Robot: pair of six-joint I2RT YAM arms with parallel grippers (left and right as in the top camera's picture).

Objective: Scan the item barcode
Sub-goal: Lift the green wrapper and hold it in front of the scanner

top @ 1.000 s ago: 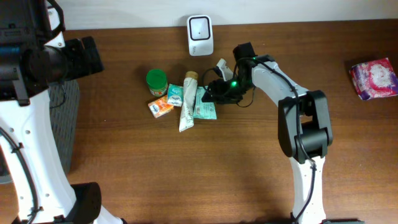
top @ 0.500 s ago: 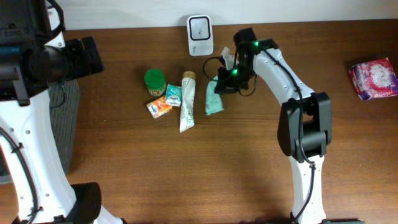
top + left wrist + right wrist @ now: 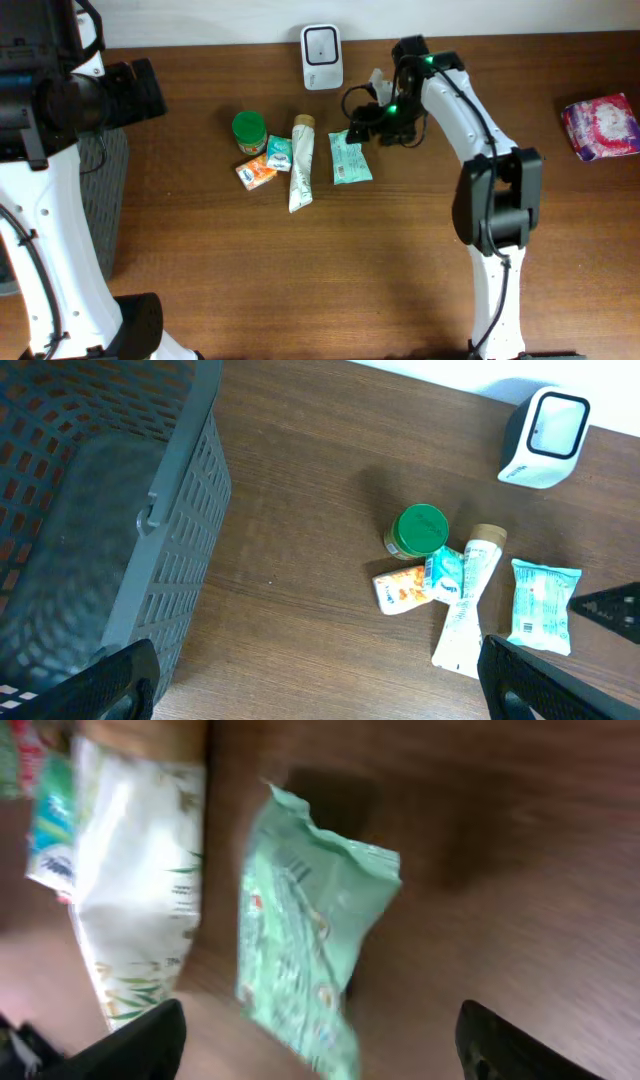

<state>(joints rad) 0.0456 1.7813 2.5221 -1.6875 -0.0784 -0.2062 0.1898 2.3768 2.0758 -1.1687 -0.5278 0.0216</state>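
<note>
Lying flat, mint-green packet [image 3: 350,160] just beside right claw [image 3: 364,120]; jaws spread wide, gripping nothing.

Left gripper [image 3: 316,694] spread wide, held high; right gripper [image 3: 320,1054] parted, arm outstretched

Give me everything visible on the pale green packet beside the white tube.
The pale green soft plastic packet is rectangular, slightly crumpled, with crimped ends and small print. It lies flat on the brown wooden table, beside the white tube, a gap between them. The open right gripper hovers by one end, not gripping it.
</note>
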